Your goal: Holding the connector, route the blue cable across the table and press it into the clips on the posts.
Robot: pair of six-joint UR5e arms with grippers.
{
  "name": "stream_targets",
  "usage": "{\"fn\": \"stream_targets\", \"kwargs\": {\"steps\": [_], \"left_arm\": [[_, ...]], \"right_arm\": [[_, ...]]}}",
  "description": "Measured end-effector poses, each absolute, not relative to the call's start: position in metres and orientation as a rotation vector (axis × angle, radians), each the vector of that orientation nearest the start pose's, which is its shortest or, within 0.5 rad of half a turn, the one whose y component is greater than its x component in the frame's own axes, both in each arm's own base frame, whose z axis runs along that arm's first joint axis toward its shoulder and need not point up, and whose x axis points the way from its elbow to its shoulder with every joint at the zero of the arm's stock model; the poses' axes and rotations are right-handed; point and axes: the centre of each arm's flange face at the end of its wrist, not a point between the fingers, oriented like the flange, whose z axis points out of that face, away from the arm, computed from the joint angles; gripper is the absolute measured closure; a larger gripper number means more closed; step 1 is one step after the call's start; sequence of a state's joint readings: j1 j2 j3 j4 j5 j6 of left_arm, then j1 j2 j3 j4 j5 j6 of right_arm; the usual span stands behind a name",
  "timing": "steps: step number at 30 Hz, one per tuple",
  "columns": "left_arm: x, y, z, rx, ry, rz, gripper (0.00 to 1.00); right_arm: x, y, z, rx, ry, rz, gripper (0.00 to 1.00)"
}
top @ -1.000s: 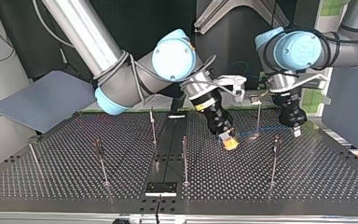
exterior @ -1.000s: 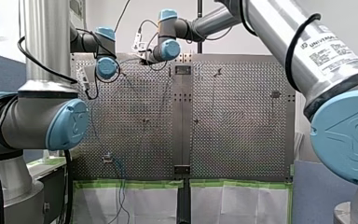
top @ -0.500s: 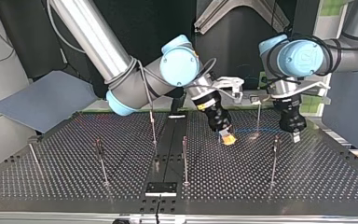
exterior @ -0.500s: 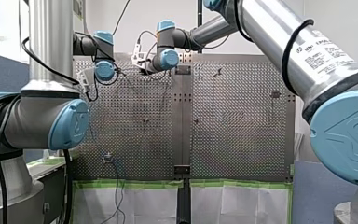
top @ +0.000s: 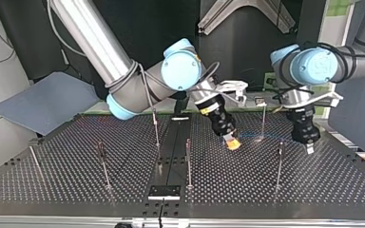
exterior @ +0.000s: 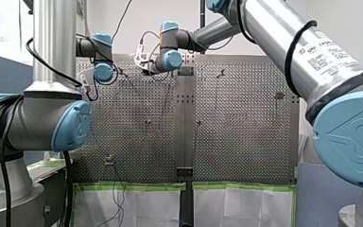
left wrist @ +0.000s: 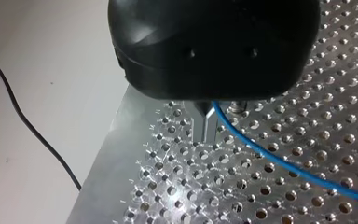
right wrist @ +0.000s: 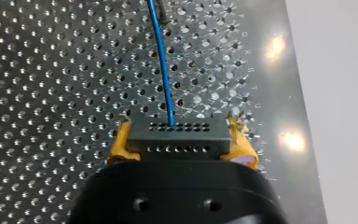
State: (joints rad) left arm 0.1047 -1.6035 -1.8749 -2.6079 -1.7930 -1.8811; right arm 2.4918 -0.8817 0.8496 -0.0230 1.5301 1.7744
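Clamped between the yellow pads (right wrist: 120, 141) of my right gripper (right wrist: 181, 140): the dark connector (right wrist: 179, 133). Straight ahead of it, blue cable (right wrist: 163, 65) leaving over the perforated table (right wrist: 51, 93) toward a post (right wrist: 165, 17). Farther along, pinched in the nearly closed metal fingers (left wrist: 198, 128) of my left gripper (left wrist: 206, 127), then trailing off sideways.

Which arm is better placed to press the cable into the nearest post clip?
Left, probably: my left gripper has the blue cable at its tips near a post; my right gripper holds the connector.

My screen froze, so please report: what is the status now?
Right pincer shut on connector. Left pincer shut on blue cable. Nothing seen blocking.
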Motion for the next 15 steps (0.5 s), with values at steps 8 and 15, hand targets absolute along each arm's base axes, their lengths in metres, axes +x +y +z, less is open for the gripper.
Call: {"fn": "stream_targets", "kwargs": {"steps": [8,15], "left_arm": [[0.530,-0.048,0.377,-0.460,1.276,-0.057,1.00],[0.555,-0.042,0.374,-0.448,1.285,-0.093,1.00]], "right_arm": [[0.694,-0.360,0.419,-2.173,0.938,-2.502,1.00],[0.692,-0.369,0.416,-2.177,0.958,-2.503,1.00]]}}
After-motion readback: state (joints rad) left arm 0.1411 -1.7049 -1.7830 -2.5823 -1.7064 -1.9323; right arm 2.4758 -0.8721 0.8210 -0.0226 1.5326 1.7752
